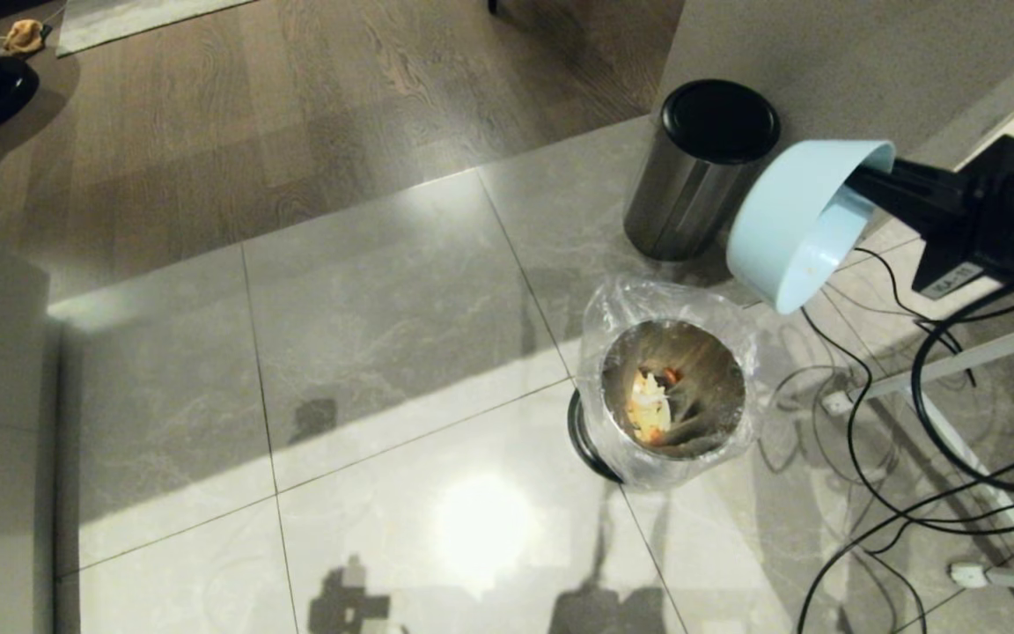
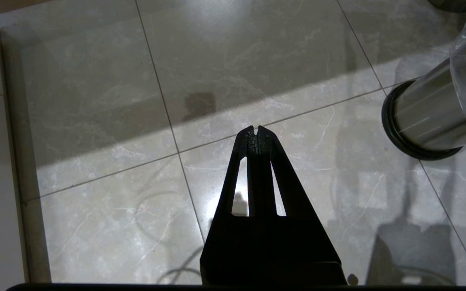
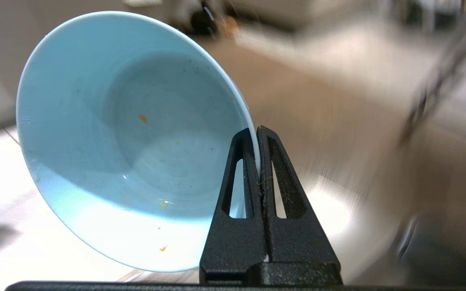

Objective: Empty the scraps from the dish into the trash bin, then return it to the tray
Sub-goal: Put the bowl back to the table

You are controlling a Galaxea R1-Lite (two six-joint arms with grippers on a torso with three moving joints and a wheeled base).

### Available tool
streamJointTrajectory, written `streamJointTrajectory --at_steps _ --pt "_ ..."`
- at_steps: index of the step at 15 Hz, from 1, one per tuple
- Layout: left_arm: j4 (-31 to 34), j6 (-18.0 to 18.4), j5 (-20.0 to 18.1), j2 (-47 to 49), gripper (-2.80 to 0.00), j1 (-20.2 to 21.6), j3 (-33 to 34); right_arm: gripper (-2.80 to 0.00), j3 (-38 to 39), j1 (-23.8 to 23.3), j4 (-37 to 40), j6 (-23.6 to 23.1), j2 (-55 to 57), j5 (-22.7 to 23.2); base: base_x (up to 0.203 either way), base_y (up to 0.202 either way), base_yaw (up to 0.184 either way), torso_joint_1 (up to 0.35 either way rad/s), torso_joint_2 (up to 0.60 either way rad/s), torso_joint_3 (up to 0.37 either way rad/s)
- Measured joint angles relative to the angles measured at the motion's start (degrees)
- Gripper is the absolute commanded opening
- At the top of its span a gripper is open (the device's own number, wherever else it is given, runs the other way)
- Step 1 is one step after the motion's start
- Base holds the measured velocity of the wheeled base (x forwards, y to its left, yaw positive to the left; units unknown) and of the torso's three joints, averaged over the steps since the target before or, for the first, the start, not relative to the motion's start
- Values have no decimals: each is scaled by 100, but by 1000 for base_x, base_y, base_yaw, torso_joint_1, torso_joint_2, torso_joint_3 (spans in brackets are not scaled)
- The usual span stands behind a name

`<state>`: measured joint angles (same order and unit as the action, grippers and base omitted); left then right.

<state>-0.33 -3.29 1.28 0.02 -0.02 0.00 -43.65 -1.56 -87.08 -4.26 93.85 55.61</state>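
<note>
The light-blue dish (image 1: 789,233) hangs tilted on its side above and to the right of the trash bin (image 1: 670,396). My right gripper (image 1: 863,180) is shut on the dish's rim. In the right wrist view the dish (image 3: 132,137) holds only a few orange specks, with the right gripper (image 3: 256,135) pinching its edge. The scraps (image 1: 652,401), yellow and orange pieces, lie inside the bag-lined trash bin. My left gripper (image 2: 256,131) hangs shut and empty over the floor, with the trash bin (image 2: 431,117) off to its side. The tray is out of view.
A steel cylinder bin with a black lid (image 1: 701,167) stands just behind the trash bin. Black cables (image 1: 894,493) and a white table leg (image 1: 991,493) lie on the floor at the right. Grey tiles (image 1: 384,352) meet wood flooring (image 1: 296,106) farther back.
</note>
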Motion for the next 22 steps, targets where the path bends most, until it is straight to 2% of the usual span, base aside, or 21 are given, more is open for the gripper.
streamJointTrajectory --at_steps 6,14,17,20,22 --pt "0 1 1 0 -280 0 0 -280 1888 3 1480 90 -583 -1612 0 0 0 0 0 0" --pt "2 -1 3 0 -280 0 0 -280 3528 24 1484 69 -1135 -2987 0 0 0 0 0 0" --pt "2 -1 1 0 -280 0 0 -280 3914 9 1754 106 -1469 -3501 0 0 0 0 0 0" --pt "2 1 -1 0 -280 0 0 -280 4079 2 2689 120 -1936 -3699 0 0 0 0 0 0" --pt "2 2 1 0 -280 0 0 -280 4107 -1 3223 132 -2107 -4014 0 0 0 0 0 0"
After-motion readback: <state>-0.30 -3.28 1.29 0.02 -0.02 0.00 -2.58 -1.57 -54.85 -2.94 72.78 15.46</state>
